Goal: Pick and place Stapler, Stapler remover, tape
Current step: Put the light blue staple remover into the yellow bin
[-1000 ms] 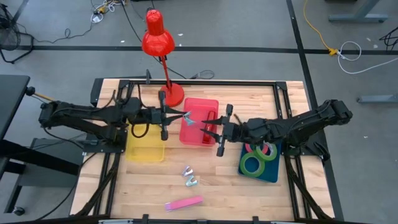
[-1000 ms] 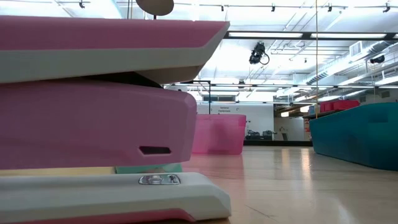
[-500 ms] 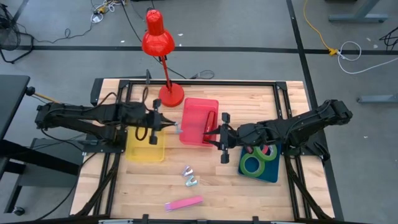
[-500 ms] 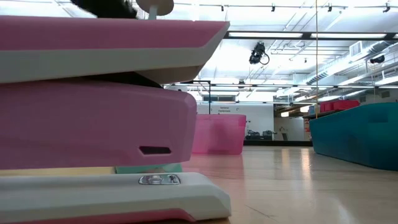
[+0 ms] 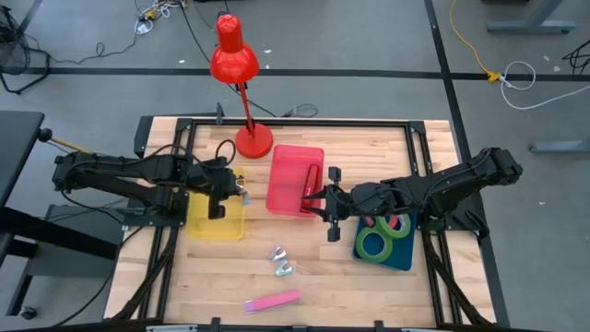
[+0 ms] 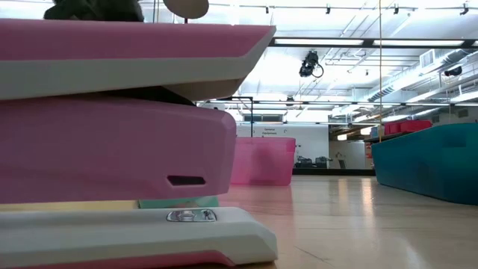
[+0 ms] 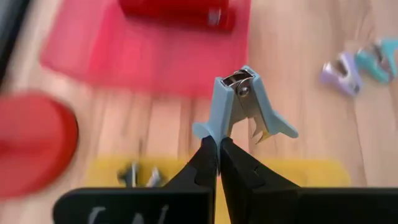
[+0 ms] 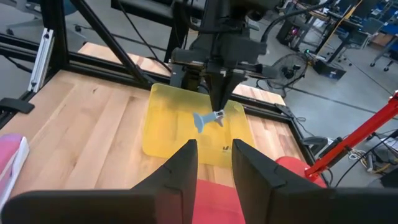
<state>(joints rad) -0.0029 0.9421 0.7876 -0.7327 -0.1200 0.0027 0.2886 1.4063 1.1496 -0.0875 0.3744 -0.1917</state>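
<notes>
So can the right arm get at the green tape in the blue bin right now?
Probably yes. The right claw is empty, with its fingers apart, at the red bin's edge. The green tape lies uncovered in the blue bin just beside that arm, though it would have to pull back.

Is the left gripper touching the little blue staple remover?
Touching. In the left wrist view, the left gripper is pinched shut on the blue staple remover.

1. Our left arm reaches in from the left side, wrist angled downward; its left claw (image 5: 232, 191) is pinched closed.
2. Our right arm stretches in from the right, wrist level; its right claw (image 5: 329, 205) shows fingers (image 8: 171, 171) parted, gripping nothing.
</notes>
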